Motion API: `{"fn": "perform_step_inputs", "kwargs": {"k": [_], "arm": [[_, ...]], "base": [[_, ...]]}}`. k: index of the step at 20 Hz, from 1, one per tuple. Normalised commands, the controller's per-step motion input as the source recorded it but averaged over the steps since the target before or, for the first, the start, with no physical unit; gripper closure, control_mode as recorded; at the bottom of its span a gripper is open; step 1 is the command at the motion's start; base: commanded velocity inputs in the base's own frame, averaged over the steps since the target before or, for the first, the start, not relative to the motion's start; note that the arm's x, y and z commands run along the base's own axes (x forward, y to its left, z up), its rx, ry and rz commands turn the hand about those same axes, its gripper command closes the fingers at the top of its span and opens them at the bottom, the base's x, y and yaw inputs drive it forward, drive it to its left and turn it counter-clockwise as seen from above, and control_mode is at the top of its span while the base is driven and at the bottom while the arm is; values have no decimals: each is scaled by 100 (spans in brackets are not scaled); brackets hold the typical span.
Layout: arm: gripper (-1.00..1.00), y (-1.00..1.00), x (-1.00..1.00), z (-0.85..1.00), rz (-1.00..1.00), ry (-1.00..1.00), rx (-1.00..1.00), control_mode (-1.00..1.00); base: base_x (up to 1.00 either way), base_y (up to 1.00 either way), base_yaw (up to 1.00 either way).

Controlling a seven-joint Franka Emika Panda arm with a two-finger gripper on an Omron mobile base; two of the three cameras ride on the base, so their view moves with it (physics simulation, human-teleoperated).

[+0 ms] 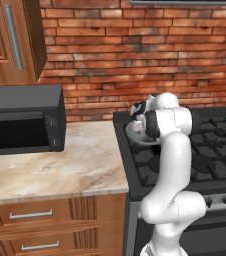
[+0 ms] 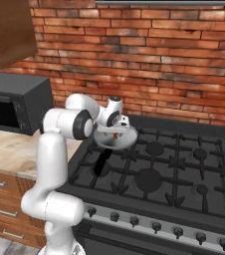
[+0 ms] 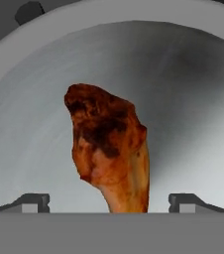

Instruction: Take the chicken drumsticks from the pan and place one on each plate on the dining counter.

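Note:
One golden-brown chicken drumstick (image 3: 109,149) lies in the light-grey pan (image 3: 193,99), thick end away from the hand and thin bone end toward it. My gripper (image 3: 109,203) hovers low over the pan, open. Its fingertips (image 3: 34,203) stand wide on either side of the bone end and do not touch it. From the right base view the pan (image 2: 127,138) sits on the stove's rear left burner with its black handle (image 2: 102,162) pointing forward, and the gripper (image 2: 115,130) points down into it. The pan's rim (image 1: 133,134) peeks out behind the arm. The plates and the dining counter are out of view.
The black gas stove (image 2: 184,169) has raised grates and a row of knobs along its front. A black microwave (image 1: 22,120) stands on the marbled worktop (image 1: 60,165) to the stove's left, over wooden drawers. A brick wall runs behind.

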Motion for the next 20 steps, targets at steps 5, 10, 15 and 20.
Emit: {"fn": "perform_step_inputs", "kwargs": {"k": [5,10,15,20], "arm": [[-100,0,29,-28,-2,-4,-2,-100],[-100,0,29,-19,-2,-5,-1,-100],[100,0,0,-61,-4,-1,-3,-100],[100,0,0,-75,-4,3,0,-100]], "base": [[0,0,0],[0,0,0],[0,0,0],[0,0,0]]}}
